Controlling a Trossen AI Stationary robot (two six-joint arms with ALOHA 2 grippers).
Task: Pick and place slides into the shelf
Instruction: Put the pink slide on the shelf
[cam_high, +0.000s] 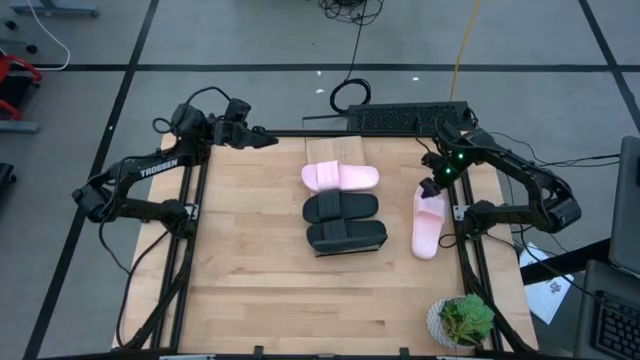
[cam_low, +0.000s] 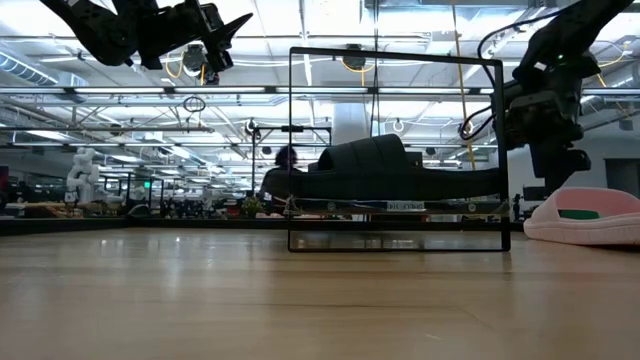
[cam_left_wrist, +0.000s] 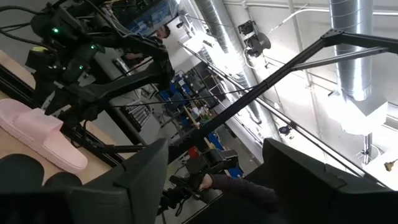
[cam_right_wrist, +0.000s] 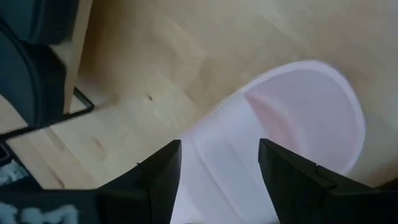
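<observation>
Three slides lie side by side on the shelf (cam_high: 344, 150), a light board under a thin dark frame (cam_low: 395, 50): one pink slide (cam_high: 340, 177) farthest back, then two black slides (cam_high: 341, 207) (cam_high: 346, 235). In the low view a black slide (cam_low: 400, 175) shows inside the frame. The second pink slide (cam_high: 428, 222) (cam_low: 590, 215) rests sole-down on the table near its right edge. My right gripper (cam_high: 431, 188) (cam_right_wrist: 217, 180) is open and hovers just over this slide's far end (cam_right_wrist: 298, 106), pointing down. My left gripper (cam_high: 262, 136) (cam_left_wrist: 214, 180) is open, raised over the far left corner.
A potted plant (cam_high: 462, 322) stands at the near right corner. A keyboard (cam_high: 410, 118) lies beyond the far edge. Bare wood stretches across the table's left half and near side (cam_high: 250, 290). Dark frame rails run along both side edges.
</observation>
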